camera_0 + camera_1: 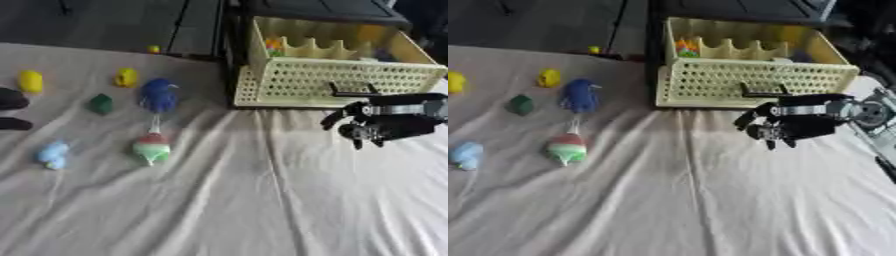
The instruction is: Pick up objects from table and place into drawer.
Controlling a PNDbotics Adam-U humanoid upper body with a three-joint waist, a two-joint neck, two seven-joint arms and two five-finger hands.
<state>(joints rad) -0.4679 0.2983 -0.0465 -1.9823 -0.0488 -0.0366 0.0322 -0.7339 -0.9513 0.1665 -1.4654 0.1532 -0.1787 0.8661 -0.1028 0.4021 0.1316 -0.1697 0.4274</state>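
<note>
Right hand [791, 125] before open yellow drawer [754, 82], fingers curled, seemingly empty, no legible writing, toys left.

Right hand [794, 122] empty, fingers [750, 116] curled.

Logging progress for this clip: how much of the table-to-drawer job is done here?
Partly done: the drawer is open with something orange inside. The right hand hangs before it, fingers curled, holding nothing. Left on the cloth: yellow toys, blue toy, green piece, striped toy, pale blue toy.
</note>
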